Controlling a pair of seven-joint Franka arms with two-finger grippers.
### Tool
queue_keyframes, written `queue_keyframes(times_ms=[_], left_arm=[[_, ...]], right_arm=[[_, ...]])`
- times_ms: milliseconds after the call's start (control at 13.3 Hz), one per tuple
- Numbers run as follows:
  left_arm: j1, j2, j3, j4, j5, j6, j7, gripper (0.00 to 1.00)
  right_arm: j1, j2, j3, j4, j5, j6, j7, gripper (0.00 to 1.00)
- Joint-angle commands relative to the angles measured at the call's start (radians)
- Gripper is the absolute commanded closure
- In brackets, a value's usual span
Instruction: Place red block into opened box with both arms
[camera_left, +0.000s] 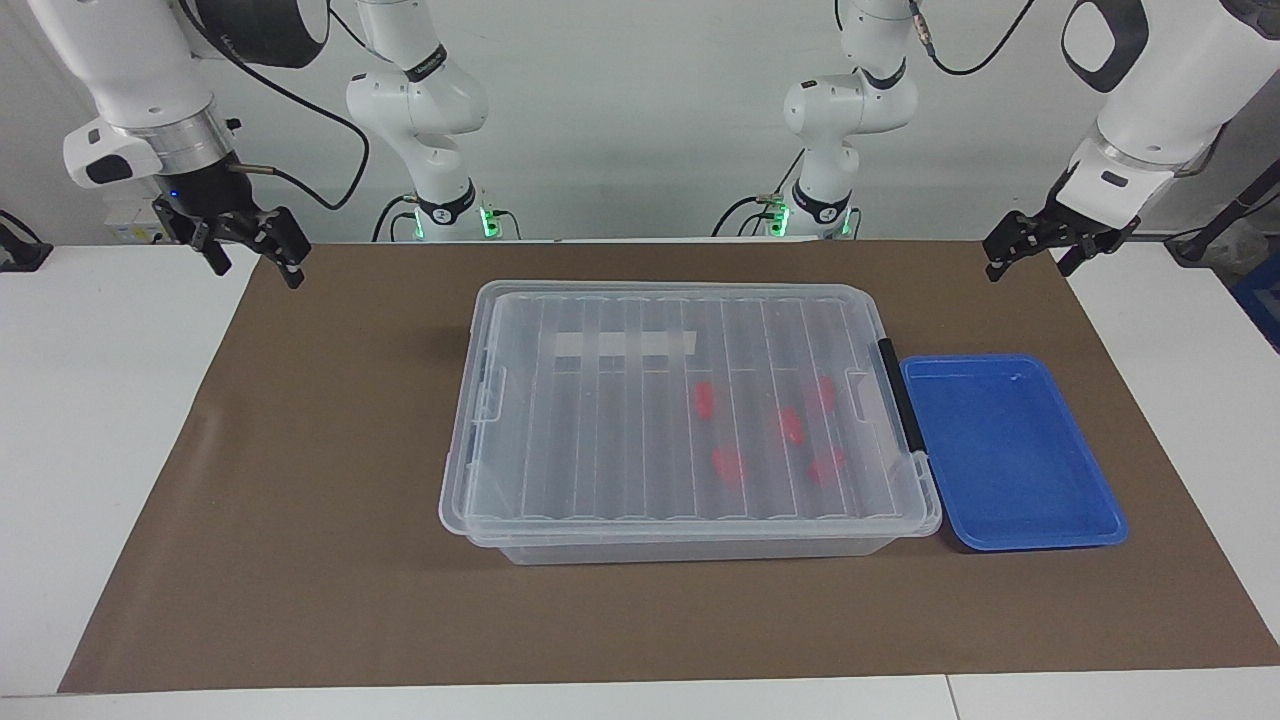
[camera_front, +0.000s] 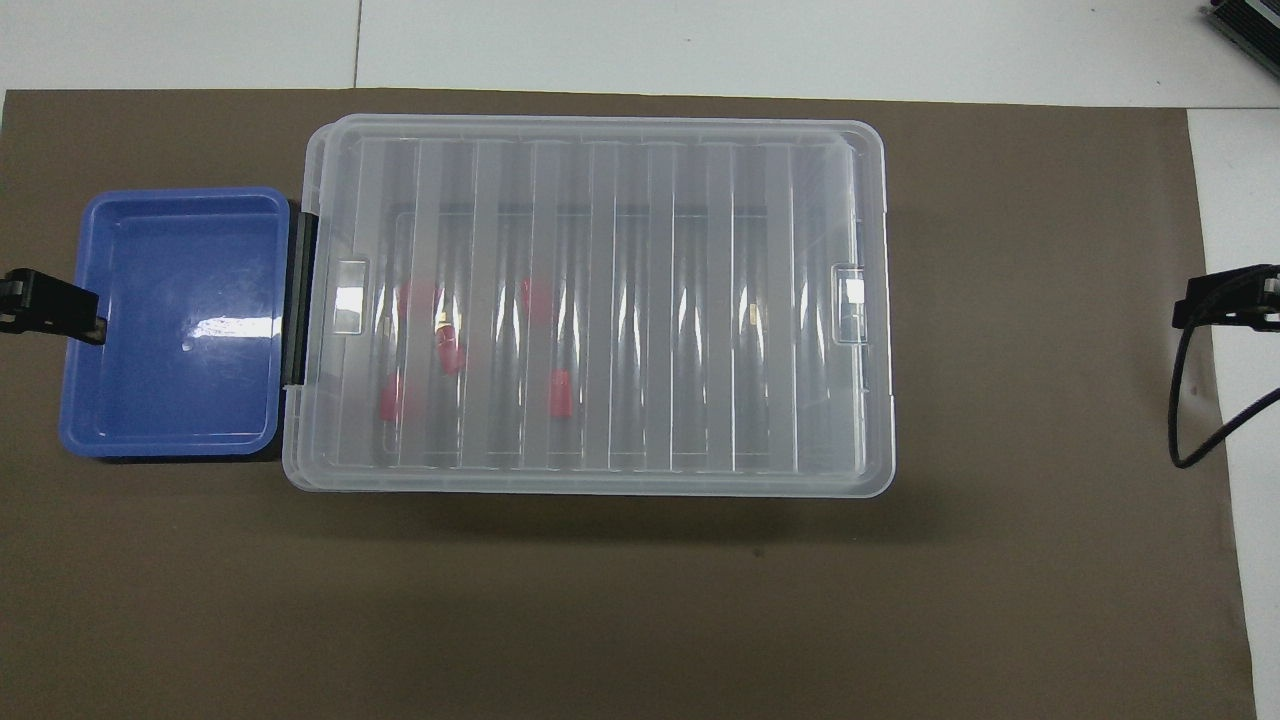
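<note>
The box (camera_left: 600, 430) (camera_front: 650, 300) stands mid-mat with its ribbed clear lid lying shut on top. Several red blocks, one being (camera_left: 705, 398) (camera_front: 560, 392), lie inside it near the black-handle end and show through the lid. My right gripper (camera_left: 257, 268) (camera_front: 1225, 300) hangs open and empty over the mat's edge at the right arm's end, well away from the box. Over the mat's edge at the left arm's end, my left gripper (camera_left: 1028, 262) (camera_front: 50, 310) waits open and empty above the table.
An empty blue tray (camera_left: 1010, 450) (camera_front: 180, 320) sits against the box's black handle (camera_left: 900, 400) at the left arm's end. A brown mat (camera_left: 300, 480) covers the table under everything. A black cable (camera_front: 1190, 420) hangs from the right arm.
</note>
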Motion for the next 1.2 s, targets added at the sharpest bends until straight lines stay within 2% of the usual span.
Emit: queue_keyframes(times_ms=[0, 75, 150, 226, 526, 1128], left_arm=[[0.0, -0.032, 0.001, -0.039, 0.021, 0.018, 0.012, 0.0], [0.0, -0.032, 0.001, -0.039, 0.021, 0.018, 0.012, 0.0], [0.0, -0.032, 0.001, -0.039, 0.021, 0.018, 0.012, 0.0], [0.0, -0.032, 0.001, -0.039, 0.021, 0.017, 0.012, 0.0], [0.0, -0.032, 0.001, -0.039, 0.021, 0.018, 0.012, 0.0], [0.0, -0.032, 0.001, -0.039, 0.021, 0.017, 0.012, 0.0]], right_arm=[[-0.005, 0.053, 0.011, 0.086, 0.003, -0.053, 0.006, 0.0], [-0.004, 0.08, 0.011, 0.128, 0.021, -0.061, 0.007, 0.0], [0.002, 0.085, 0.011, 0.129, 0.027, -0.071, 0.009, 0.0], [0.002, 0.08, 0.013, 0.123, 0.03, -0.108, 0.01, 0.0], [0.007, 0.038, 0.013, 0.049, 0.03, -0.114, 0.003, 0.0], [0.009, 0.025, 0.028, 0.021, 0.041, -0.108, 0.012, 0.0]])
